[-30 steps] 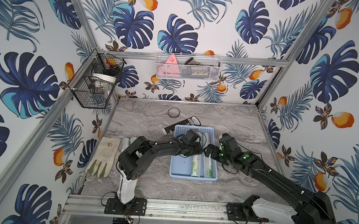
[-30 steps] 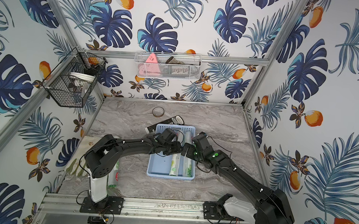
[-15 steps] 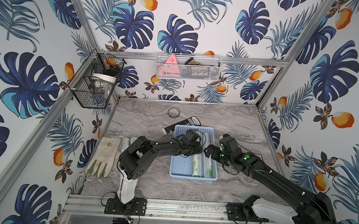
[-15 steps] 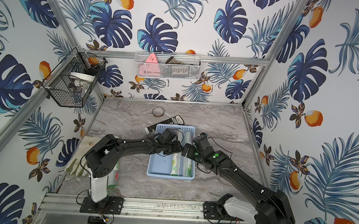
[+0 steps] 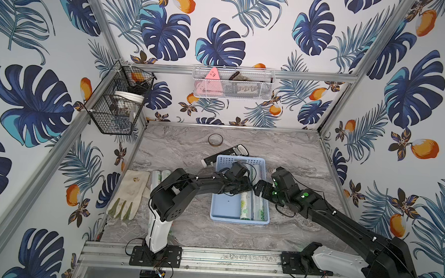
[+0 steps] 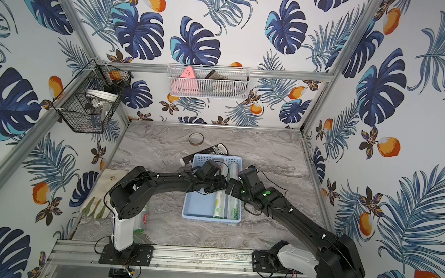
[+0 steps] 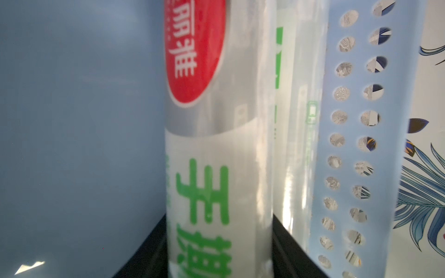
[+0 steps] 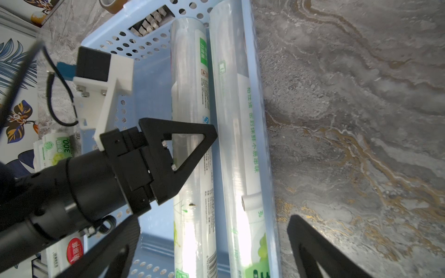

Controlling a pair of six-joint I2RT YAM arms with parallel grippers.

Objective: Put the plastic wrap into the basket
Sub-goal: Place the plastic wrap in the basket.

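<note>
On the left wall hangs a black wire basket. Below it, at the left edge of the worktop, lies a glove with its fingers toward the near edge. Just to its right two loose rolls of plastic wrap lie side by side, outside the basket.

Further right and toward the back are a tape ring and a remote. The remote is just behind the far left corner of the basket. A white mesh basket hangs on the back wall.

The basket stands mid-worktop, with its long sides running away from the robot. The left arm reaches over it from the left. The left gripper is pinched on a third roll about midway along its length. In the left wrist view the dark fingers show on either side of that roll. It lies lengthwise in the right half of the basket; whether it rests on the floor of the basket I cannot tell. Close along its right side a fourth roll lies against the basket's right wall.

Furthest right, the right gripper hovers above that wall with its jaws spread wide and nothing between them. One finger is over the inside of the basket and the other over bare worktop. In both top views it sits just beside the left gripper.
</note>
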